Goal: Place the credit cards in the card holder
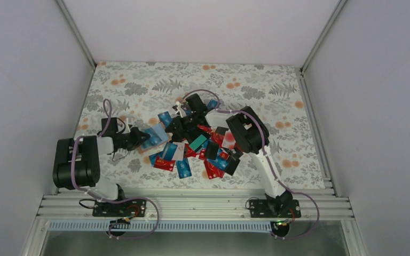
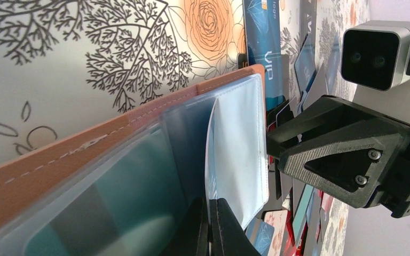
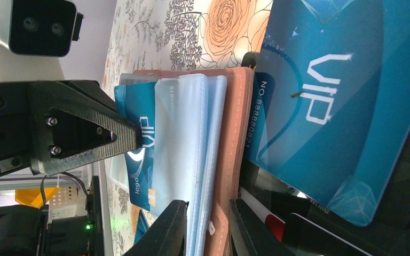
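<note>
Left gripper [image 2: 209, 216] is clenched on a clear sleeve [image 2: 235, 144] of the holder [image 2: 75, 160], which is held open between both arms at the left edge of the pile. Right gripper [image 3: 207, 209] grasps the same holder from the other side, its fingers on either side of the tan cover and a bundle of sleeves. A blue card [image 3: 139, 144] shows among the sleeves by the left fingertip. A VIP card [image 3: 325, 101] lies just beyond the cover. Loose cards [image 1: 192, 154] lie heaped on the floral table [image 1: 133, 85].
</note>
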Action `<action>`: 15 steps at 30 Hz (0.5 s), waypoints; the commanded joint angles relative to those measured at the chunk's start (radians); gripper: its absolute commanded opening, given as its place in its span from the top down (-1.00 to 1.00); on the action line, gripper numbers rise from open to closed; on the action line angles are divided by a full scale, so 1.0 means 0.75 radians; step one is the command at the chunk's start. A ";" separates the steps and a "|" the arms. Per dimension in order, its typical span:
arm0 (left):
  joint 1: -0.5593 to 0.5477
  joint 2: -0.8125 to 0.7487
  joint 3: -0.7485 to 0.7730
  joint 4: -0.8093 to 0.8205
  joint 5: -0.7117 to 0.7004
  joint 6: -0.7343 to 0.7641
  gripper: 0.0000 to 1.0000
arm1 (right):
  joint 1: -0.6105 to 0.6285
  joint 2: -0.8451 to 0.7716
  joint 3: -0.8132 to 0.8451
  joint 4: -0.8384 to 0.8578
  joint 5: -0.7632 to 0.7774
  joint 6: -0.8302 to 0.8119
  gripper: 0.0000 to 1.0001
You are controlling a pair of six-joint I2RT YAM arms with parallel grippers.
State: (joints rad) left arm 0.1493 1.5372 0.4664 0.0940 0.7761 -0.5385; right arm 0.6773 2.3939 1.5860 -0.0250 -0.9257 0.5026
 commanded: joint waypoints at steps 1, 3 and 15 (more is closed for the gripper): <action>-0.008 0.057 0.028 -0.048 -0.009 0.077 0.95 | -0.005 0.006 -0.018 -0.100 0.002 -0.026 0.54; -0.018 0.068 0.040 -0.059 -0.014 0.089 0.95 | -0.004 0.004 -0.027 -0.098 0.000 -0.026 0.55; -0.089 0.073 0.105 -0.186 -0.074 0.137 0.95 | -0.004 0.001 -0.021 -0.093 -0.001 -0.022 0.55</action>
State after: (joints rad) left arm 0.1116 1.5684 0.5350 0.0158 0.7662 -0.4759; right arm 0.6754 2.3939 1.5860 -0.0319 -0.9325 0.4999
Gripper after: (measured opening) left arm 0.025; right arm 0.225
